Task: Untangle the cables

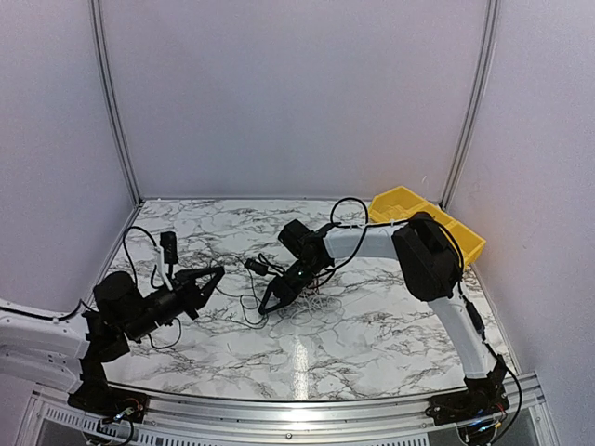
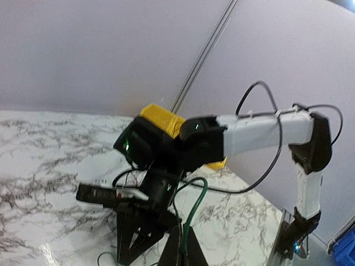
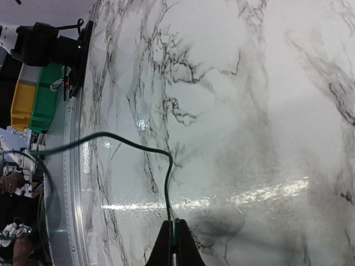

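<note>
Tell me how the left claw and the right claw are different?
The left gripper lies almost level, pointing sideways; the right gripper tilts down at the table. The left sits near the table's left side; the right reaches its middle. Both are shut, each pinching a thin cable.

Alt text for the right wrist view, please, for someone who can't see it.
The right gripper, jaws shut, pinches a thin dark cable that runs up from the tips and curves left across the white marble table. A yellow bin and a green bin sit past the table's edge at far left.
</note>
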Robot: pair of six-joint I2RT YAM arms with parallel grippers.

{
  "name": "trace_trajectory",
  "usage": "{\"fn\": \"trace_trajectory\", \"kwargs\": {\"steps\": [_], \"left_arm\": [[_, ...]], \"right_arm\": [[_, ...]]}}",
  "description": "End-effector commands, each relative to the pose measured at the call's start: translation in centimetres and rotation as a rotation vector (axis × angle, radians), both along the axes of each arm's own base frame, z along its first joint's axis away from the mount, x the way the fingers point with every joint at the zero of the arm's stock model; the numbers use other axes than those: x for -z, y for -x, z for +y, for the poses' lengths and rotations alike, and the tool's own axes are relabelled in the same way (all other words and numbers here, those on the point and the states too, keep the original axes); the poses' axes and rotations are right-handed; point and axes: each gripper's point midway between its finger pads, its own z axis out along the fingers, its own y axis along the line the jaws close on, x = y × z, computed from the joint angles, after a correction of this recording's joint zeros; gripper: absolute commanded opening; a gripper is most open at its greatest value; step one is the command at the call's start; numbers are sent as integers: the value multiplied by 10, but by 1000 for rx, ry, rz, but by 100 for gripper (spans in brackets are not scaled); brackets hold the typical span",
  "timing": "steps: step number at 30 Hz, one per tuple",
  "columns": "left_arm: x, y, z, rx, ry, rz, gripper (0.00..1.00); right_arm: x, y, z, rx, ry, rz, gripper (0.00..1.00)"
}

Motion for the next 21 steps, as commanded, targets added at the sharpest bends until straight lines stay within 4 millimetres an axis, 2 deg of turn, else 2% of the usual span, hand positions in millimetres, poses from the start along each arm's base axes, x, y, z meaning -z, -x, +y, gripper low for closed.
{"fn": "trace_trajectory", "kwargs": {"steps": [1, 5, 8, 16, 21], "left_arm": [[-71, -1, 28, -104, -48, -148, 0], [-137, 4, 65, -225, -44, -266, 0], [-167, 8, 77, -252, -48, -308, 0], [-214, 15, 87, -270, -21, -375, 0], [-232, 15, 89, -280, -58, -411, 0]], "right_arm": [[-20, -13, 2, 13, -24, -105, 0], [-9, -11, 2, 14, -9, -78, 0], [-7, -10, 1, 13, -7, -70, 0], [6, -14, -6, 41, 32, -65, 0], [11, -15, -10, 48, 44, -63, 0]]}}
